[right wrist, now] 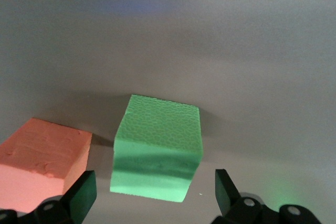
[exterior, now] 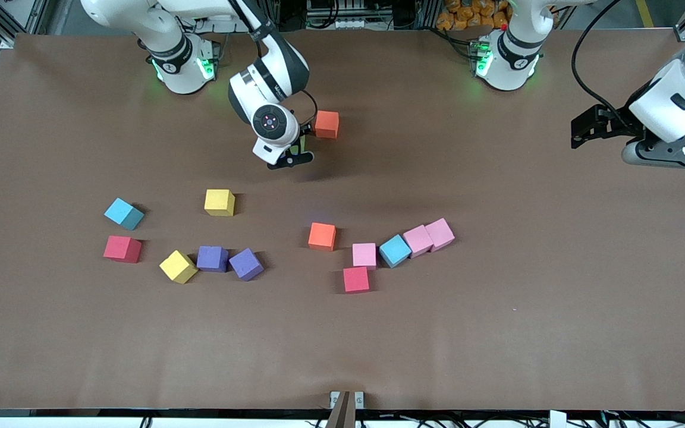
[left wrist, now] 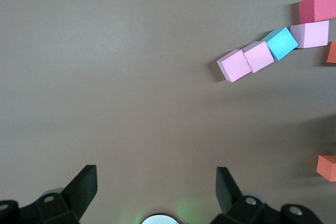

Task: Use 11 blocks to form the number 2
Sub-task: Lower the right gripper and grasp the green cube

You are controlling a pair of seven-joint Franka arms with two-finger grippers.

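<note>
My right gripper (exterior: 292, 159) hangs open low over a green block (right wrist: 157, 148), whose sides stand apart from both fingers. This block is hidden under the hand in the front view. An orange block (exterior: 326, 124) (right wrist: 42, 161) sits beside it. Nearer the front camera, loose blocks lie scattered: light blue (exterior: 123, 213), yellow (exterior: 219, 202), red (exterior: 122, 248), yellow (exterior: 178, 266), two purple (exterior: 212, 258), orange (exterior: 322, 236), and a crooked chain of pink (exterior: 364, 255), light blue (exterior: 395, 250) and two pink (exterior: 418, 240) with a red one (exterior: 356, 279). No number 2 is in view. My left gripper (exterior: 577, 128) (left wrist: 155, 174) waits open over bare table.
The brown table (exterior: 497, 327) carries only the blocks. Both arm bases (exterior: 185, 62) stand along its farthest edge. A small metal bracket (exterior: 346, 399) sits at the edge nearest the front camera.
</note>
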